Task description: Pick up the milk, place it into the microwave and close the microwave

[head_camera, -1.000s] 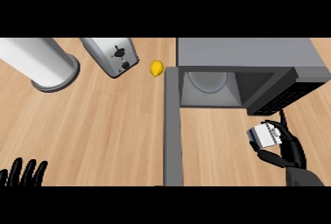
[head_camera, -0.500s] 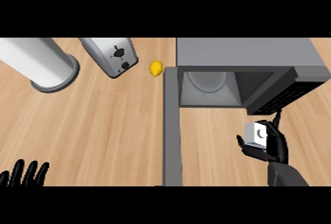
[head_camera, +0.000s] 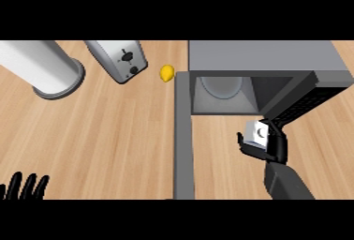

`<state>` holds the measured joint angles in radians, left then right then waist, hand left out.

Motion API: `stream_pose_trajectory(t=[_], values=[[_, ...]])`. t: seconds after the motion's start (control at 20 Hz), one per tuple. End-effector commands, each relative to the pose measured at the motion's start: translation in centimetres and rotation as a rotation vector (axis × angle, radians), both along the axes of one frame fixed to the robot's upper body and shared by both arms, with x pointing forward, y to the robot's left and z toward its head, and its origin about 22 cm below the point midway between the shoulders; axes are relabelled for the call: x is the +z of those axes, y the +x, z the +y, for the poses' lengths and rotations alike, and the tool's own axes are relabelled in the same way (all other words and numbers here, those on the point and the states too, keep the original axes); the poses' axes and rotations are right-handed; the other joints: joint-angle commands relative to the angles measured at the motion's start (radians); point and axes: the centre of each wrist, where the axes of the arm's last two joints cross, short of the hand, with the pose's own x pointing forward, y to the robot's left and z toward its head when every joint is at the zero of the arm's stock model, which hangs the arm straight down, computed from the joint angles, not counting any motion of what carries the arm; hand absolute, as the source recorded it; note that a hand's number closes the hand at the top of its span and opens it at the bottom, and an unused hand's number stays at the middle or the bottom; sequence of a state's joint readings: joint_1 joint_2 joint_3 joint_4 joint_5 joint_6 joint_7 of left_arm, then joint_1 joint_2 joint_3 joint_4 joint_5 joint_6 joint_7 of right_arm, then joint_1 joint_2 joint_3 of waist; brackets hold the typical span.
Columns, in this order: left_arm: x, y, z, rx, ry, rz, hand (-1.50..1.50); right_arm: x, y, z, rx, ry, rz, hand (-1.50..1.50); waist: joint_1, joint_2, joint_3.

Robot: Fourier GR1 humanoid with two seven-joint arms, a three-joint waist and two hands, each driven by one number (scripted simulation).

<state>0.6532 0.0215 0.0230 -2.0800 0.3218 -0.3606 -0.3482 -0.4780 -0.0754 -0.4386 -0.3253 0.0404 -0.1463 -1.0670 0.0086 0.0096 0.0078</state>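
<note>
- Moved since one second earlier: right robot hand (head_camera: 271,149) with the milk (head_camera: 258,133), carried leftward and closer to the microwave (head_camera: 262,56). Everything else was unchanged.
- Right robot hand: fingers curled round the milk and grasping it. The carton was held over the worktop (head_camera: 104,140), just in front of the cavity's right side.
- Left robot hand (head_camera: 24,186): released, fingers up, resting at the lower left edge of the view.
- Door (head_camera: 304,101): swung open on the left, its free edge far from the milk and the fingers.
- Risk, judged: the carton or knuckles could clip the control panel's edge on the way in and knock the carton askew in the grasp. The cause would be a straight push from the present position.
- Risk, judged: the carton could tip on release if set on the rim of the turntable (head_camera: 221,86).
- Open room: bare worktop to the left of the hand as far as the grey strip (head_camera: 183,150), and a wide cavity mouth.
- Bystanders: toaster (head_camera: 119,60), lemon (head_camera: 166,73) and white cylinder (head_camera: 38,65), all well apart from the path.
</note>
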Motion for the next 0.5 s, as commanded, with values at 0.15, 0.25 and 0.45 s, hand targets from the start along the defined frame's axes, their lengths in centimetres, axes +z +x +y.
stream_pose_trajectory(t=[0.15,0.25,0.45], values=[[-0.5,0.5,1.5,0.014,-0.01,-0.011,-1.5,1.3,1.4,2.7,0.052,-0.082,-0.145,1.5,-0.012,-0.013,-0.009],[-0.1,-1.4,-0.1,0.013,-0.002,0.017,-1.5,0.5,-0.1,2.4,0.062,-0.065,-0.143,1.5,-0.007,-0.014,-0.008],[0.5,-1.0,-0.5,-0.006,-0.005,0.011,-1.5,2.7,0.5,1.8,0.054,-0.089,-0.165,1.5,-0.028,-0.022,-0.01]])
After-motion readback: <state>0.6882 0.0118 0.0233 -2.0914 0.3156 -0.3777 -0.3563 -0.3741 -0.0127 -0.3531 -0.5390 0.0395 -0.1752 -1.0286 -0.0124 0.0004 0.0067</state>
